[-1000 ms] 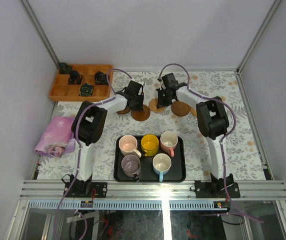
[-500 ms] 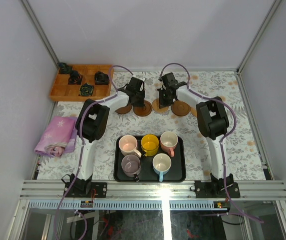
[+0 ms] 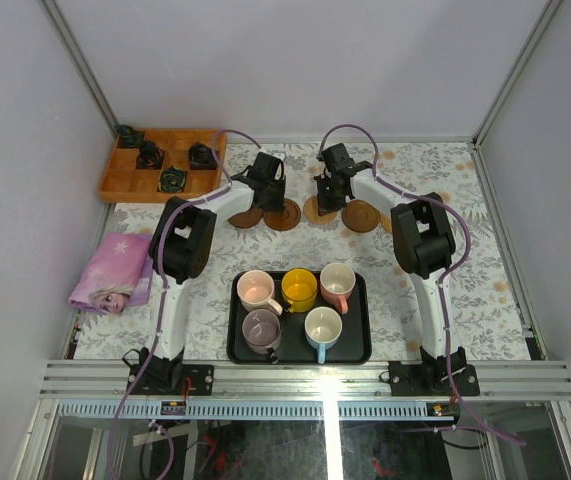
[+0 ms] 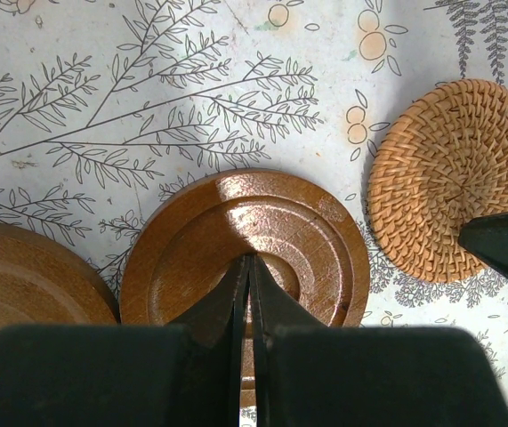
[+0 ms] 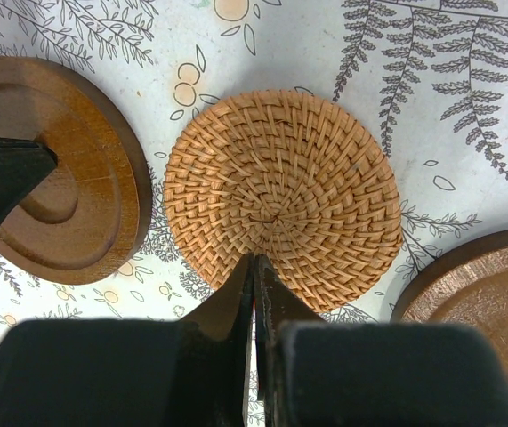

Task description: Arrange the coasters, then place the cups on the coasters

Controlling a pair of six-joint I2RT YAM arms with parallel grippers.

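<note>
Both wrist views show shut jaws pressing tip-down on coasters at the far middle of the table. My left gripper (image 4: 249, 260) (image 3: 278, 204) rests on a ringed brown wooden coaster (image 4: 245, 245) (image 3: 286, 216), with a second wooden coaster (image 4: 22, 280) (image 3: 246, 217) just to its left. My right gripper (image 5: 254, 258) (image 3: 324, 203) rests on the near edge of a woven rattan coaster (image 5: 280, 191) (image 3: 314, 211). Another wooden coaster (image 3: 362, 216) (image 5: 480, 302) lies to its right. Several cups stand on the tray: pale pink (image 3: 256, 290), yellow (image 3: 299, 289), white with a pink handle (image 3: 337, 282), mauve-grey (image 3: 262, 328) and white with a blue handle (image 3: 323, 326).
The black tray (image 3: 359, 345) sits between the arm bases at the near edge. A wooden divided box (image 3: 125, 183) with small black objects stands at the far left. A pink-purple cloth (image 3: 112, 272) lies at the left edge. Grey walls enclose the floral tablecloth.
My left gripper has slid its wooden coaster away from the tray, toward the far side. The right gripper and woven coaster have shifted only slightly. Both stay shut.
</note>
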